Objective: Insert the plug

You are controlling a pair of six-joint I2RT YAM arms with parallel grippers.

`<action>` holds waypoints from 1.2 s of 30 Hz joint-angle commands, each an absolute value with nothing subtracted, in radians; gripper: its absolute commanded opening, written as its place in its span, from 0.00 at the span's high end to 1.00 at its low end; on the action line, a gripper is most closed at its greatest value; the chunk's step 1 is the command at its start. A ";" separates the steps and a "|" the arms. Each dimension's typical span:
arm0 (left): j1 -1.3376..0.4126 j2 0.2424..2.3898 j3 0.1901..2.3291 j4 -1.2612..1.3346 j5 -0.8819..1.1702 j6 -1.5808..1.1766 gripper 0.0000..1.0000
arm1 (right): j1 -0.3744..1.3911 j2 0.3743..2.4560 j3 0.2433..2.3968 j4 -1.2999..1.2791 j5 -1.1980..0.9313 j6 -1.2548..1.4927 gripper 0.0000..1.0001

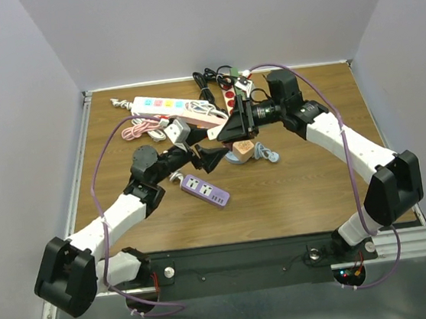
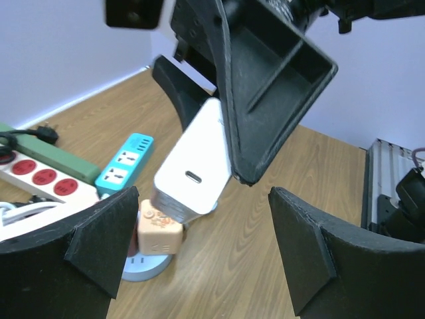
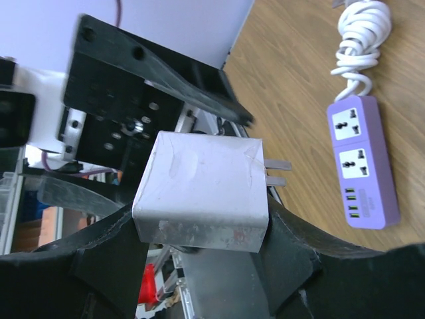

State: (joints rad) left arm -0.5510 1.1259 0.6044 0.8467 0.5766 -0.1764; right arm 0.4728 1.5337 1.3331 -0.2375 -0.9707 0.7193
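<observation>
The plug (image 3: 202,189) is a white charger block with two flat metal prongs, and my right gripper (image 3: 199,247) is shut on it above the table. Seen in the left wrist view, the plug (image 2: 192,166) shows its port end and hangs from the right gripper's black finger (image 2: 265,80). My left gripper (image 2: 199,246) is open just in front of it, with nothing between its fingers. From above, both grippers meet mid-table: left gripper (image 1: 201,155), right gripper (image 1: 233,130), plug (image 1: 215,133). A purple power strip (image 1: 205,190) lies nearby.
An orange cube adapter (image 2: 158,229) sits on a round white socket (image 2: 143,266) under the plug. A teal strip (image 2: 126,163), a red-buttoned strip (image 2: 40,176) and a green one (image 2: 53,156) lie behind. A long white strip (image 1: 168,107) and pink cable (image 1: 140,128) sit at the back.
</observation>
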 commanded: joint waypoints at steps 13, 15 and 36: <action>-0.612 1.161 0.657 1.025 0.538 -0.189 0.23 | 0.476 1.460 1.272 -0.052 -1.069 0.844 1.00; -0.614 1.169 0.658 1.032 0.548 -0.193 0.27 | 0.474 1.459 1.270 -0.049 -1.069 0.847 0.99; -0.643 1.216 0.658 1.077 0.709 -0.244 1.00 | 0.468 1.451 1.223 0.021 -1.049 0.858 0.62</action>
State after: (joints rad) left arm -0.6086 1.2221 0.6117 1.0016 0.5789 -0.1886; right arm 0.4580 1.4899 1.2201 -0.0998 -1.0588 0.9016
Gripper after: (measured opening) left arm 0.530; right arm 0.643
